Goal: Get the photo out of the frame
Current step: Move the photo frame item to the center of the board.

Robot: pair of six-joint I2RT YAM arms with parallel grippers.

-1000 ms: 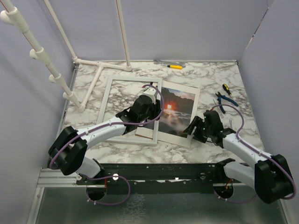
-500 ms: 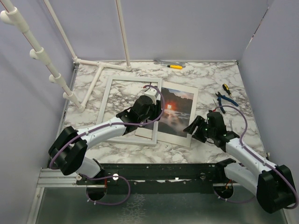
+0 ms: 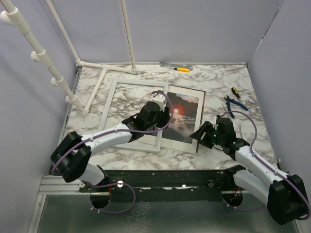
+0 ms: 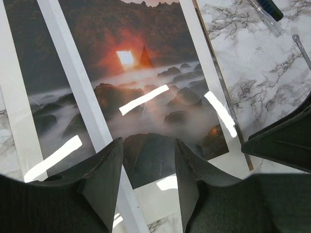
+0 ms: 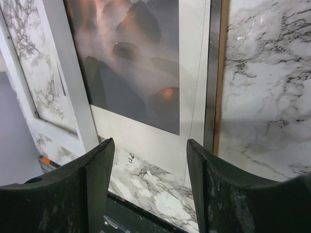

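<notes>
The white frame (image 3: 110, 104) lies flat left of centre. Its right rail (image 4: 73, 77) lies across the photo (image 3: 185, 116), a dark sunset landscape with a white mat, resting on a brown backing board (image 5: 218, 73). The photo also shows in the left wrist view (image 4: 146, 58) and the right wrist view (image 5: 136, 63). My left gripper (image 3: 165, 112) hovers open over the rail and the photo's lower part (image 4: 148, 141), holding nothing. My right gripper (image 3: 198, 135) is open and empty over the mat's near right corner (image 5: 150, 143).
Blue-handled pliers (image 3: 234, 104) and a small screwdriver (image 3: 235, 91) lie at the right. A yellow-handled tool (image 3: 182, 69) lies at the back wall. A white pipe stand (image 3: 104, 73) occupies the back left. A tool tip (image 4: 265, 9) shows right of the photo.
The photo and its board have swung straighter and slid left, further under the frame's right rail. My right gripper barely moved. My left gripper shifted slightly nearer.
</notes>
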